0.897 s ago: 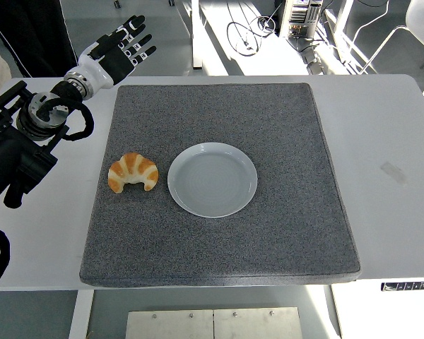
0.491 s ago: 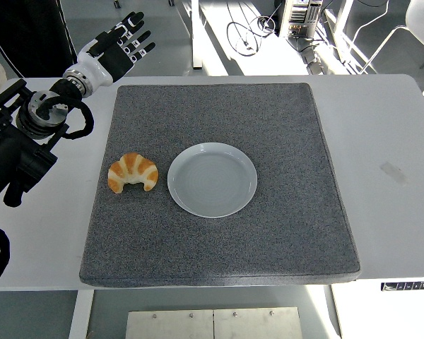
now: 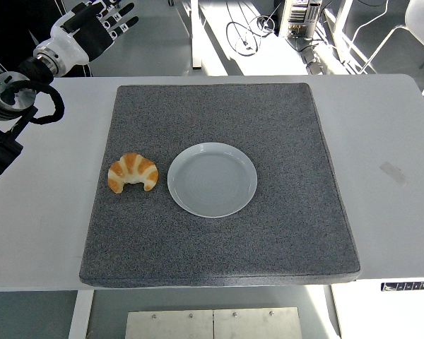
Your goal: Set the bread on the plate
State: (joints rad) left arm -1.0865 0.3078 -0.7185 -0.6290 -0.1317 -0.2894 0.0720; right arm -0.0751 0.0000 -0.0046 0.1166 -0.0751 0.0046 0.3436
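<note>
My left hand (image 3: 92,30) hovers spread beyond the table's far-left edge; the golden, curved croissant (image 3: 133,171) lies just left of the plate (image 3: 212,179).

Left arm: enters from left edge, angled up toward the top-left corner.
Left hand (image 3: 92,28): raised at the far corner, fingers spread, holding nothing.
Right arm: out of view.

Bright, even overhead light, sharp focus, sunlit glare on far floor (image 3: 219,42).
</note>
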